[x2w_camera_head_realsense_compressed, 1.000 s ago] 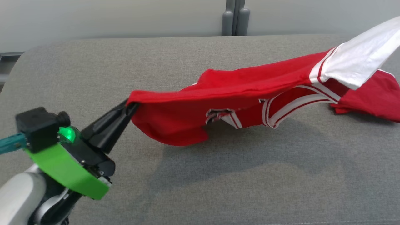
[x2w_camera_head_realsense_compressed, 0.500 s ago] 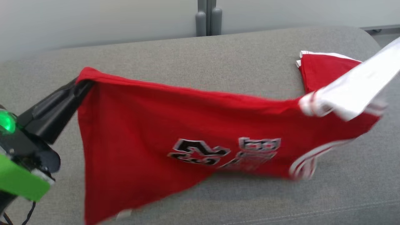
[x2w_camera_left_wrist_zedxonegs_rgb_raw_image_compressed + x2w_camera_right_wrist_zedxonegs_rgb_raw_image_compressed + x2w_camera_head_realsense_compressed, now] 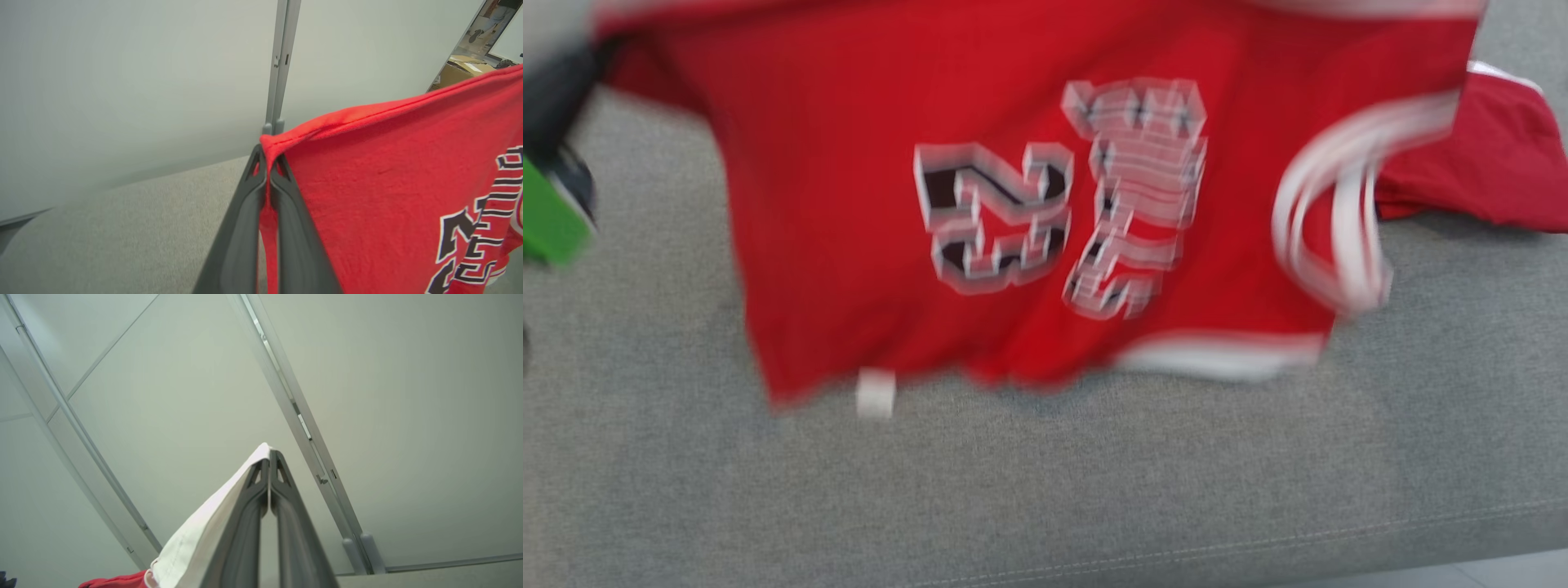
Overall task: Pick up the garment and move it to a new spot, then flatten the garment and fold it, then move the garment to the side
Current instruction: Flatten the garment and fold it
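Observation:
The garment (image 3: 849, 204), a red jersey with white trim and a black-and-white number, hangs spread out above the grey padded surface (image 3: 1045, 490), blurred by motion. Its right end (image 3: 1486, 163) is held above the surface. My left gripper (image 3: 592, 61) sits at the upper left of the head view. In the left wrist view the left gripper (image 3: 268, 161) is shut on a red corner of the garment (image 3: 388, 171). In the right wrist view the right gripper (image 3: 269, 457) is shut on a white part of the garment (image 3: 196, 535), held up against the wall.
A pale wall panel with a grey post (image 3: 280, 61) stands behind the surface. A cardboard box (image 3: 457, 71) shows past the wall's right end. The surface's front seam (image 3: 1258, 547) runs along the bottom of the head view.
Both grippers have moved the garment, which went from a low sag to hanging spread with its number facing the camera. The head view has also shifted.

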